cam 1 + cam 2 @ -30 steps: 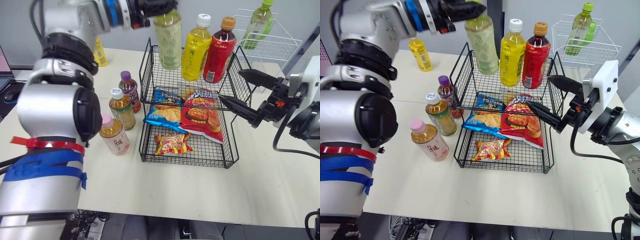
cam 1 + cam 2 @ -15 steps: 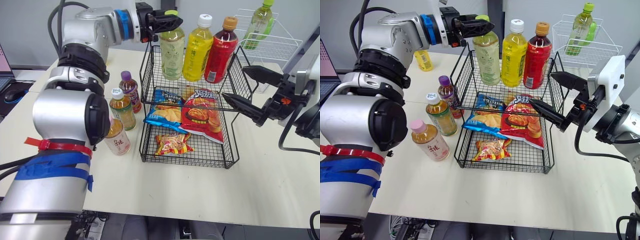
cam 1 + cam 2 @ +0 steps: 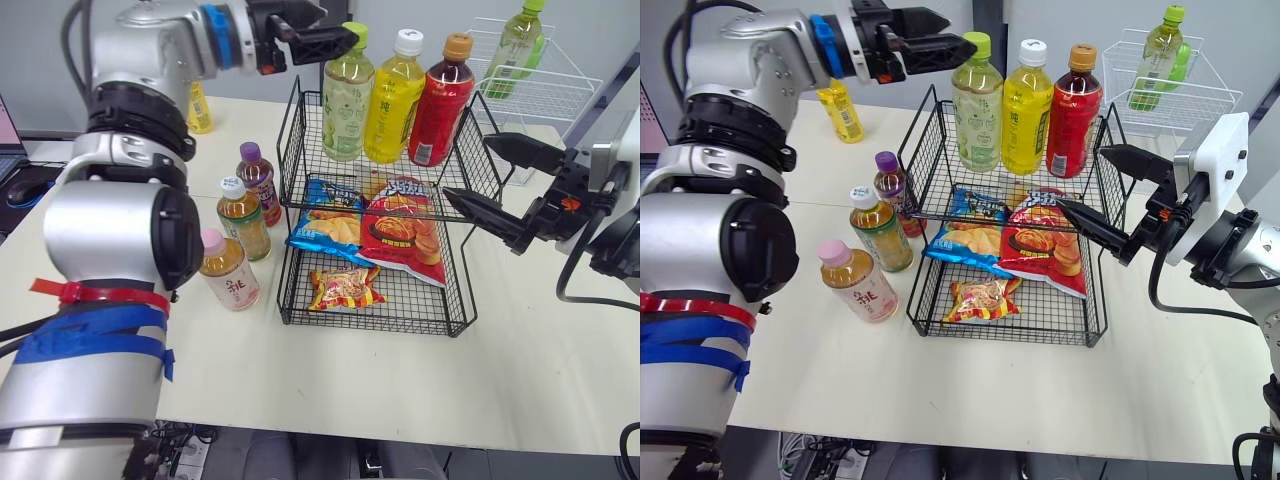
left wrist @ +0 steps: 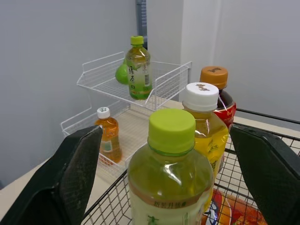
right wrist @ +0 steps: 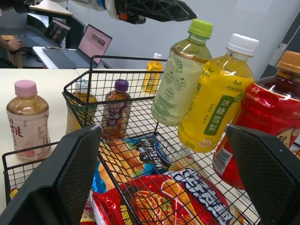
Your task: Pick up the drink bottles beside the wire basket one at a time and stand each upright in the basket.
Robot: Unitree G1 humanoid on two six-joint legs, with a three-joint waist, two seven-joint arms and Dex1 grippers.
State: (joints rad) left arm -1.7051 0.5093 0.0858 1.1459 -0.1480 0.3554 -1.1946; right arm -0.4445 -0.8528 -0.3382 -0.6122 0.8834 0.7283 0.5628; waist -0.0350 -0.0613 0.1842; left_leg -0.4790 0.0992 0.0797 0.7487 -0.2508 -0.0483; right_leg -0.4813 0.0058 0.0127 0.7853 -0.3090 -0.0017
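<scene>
In the head views the smooth green-capped bottle stands upright on the upper tier of the black wire basket, the left gripper beside its cap, fingers spread. Three small bottles stand on the tabletop alongside. The right gripper, too, has fingers spread. The left wrist view brings in a white wire rack; the right wrist view, glossy snack bags under the mesh.

Green-capped bottle upright in wire basket.

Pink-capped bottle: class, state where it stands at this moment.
In the left eye view, the pink-capped bottle stands upright left of the wire basket, just in front of the white-capped amber bottle.
</scene>
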